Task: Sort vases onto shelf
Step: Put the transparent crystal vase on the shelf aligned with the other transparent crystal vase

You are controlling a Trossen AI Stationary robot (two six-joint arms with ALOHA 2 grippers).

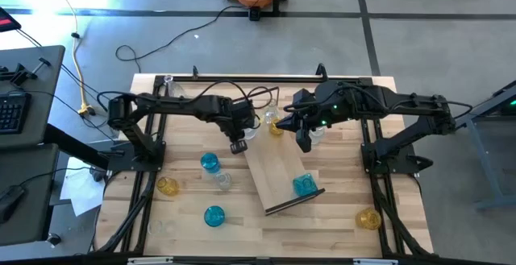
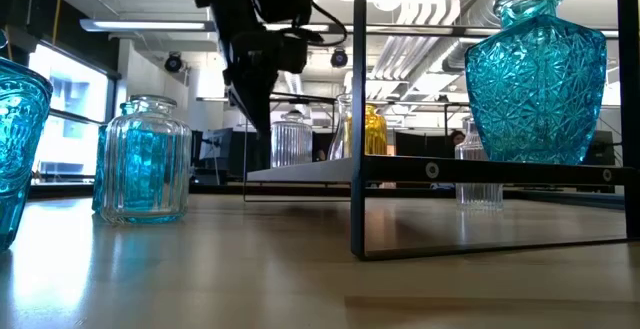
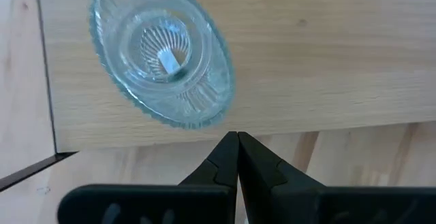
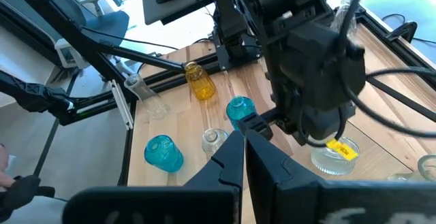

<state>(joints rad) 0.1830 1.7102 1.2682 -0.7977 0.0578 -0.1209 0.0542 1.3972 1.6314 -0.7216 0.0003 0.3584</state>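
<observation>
- The left wrist view shows a clear vase [image 3: 162, 62] on the shelf [image 3: 327, 54], just ahead of the left gripper [image 3: 238, 146], fingers pressed together.
- The right gripper [image 1: 304, 144], also pressed together and empty, hovers probably over the shelf's far end.

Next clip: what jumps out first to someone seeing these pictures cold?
Probably the two dark arms meeting over the far end of the shelf, which lies askew mid-table: the left gripper and right gripper both hang there with jaws shut, holding nothing. Next, the bright blue cut-glass vase standing on the shelf's near end, which looms large in the low view. Other blue, amber and clear vases dot the tabletop around the shelf.
</observation>
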